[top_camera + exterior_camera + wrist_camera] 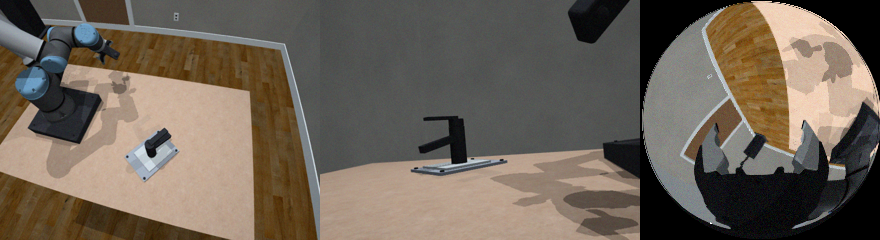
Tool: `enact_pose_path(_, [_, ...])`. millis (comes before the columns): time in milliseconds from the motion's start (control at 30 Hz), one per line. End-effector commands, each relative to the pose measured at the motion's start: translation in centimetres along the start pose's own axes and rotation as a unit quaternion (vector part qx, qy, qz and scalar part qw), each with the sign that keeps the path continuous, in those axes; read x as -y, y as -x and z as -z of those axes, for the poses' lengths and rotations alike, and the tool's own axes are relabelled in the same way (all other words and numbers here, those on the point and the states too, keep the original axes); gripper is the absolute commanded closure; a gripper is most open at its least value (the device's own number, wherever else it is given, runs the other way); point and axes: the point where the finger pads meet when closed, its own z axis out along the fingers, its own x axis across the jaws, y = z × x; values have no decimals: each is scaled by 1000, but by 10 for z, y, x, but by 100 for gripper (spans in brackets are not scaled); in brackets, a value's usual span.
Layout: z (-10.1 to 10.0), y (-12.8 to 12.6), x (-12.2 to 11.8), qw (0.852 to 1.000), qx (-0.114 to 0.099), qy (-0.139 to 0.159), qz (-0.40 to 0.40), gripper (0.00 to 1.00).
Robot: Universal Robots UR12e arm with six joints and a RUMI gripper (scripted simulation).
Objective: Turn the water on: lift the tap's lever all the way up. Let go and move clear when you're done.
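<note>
On the pale tan rectangular table mat (196,124), the grey-and-blue jointed robot arm (54,49) is standing on its dark square base (87,124). Well apart from it, the black tap (151,148) is sitting upright on a grey metal plate (135,165), its flat black lever (437,118) lying level. The dark two-jaw gripper (107,52) is hanging high near the arm, spread wide, grasping nothing.

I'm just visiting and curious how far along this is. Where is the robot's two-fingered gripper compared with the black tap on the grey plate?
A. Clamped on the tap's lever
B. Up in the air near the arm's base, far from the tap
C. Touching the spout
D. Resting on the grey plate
B: the open gripper hangs above the table edge, well apart from the black tap, whose flat lever is untouched.
</note>
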Motion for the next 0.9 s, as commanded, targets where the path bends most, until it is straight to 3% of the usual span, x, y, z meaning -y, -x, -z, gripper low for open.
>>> enact_pose_path(0, [0,1,0,1000,0,0,0,0])
enact_pose_path(633, [1,1,1,1000,0,-1,-1,0])
enact_pose_path(867, [11,1,20,999,-6,-12,-31,0])
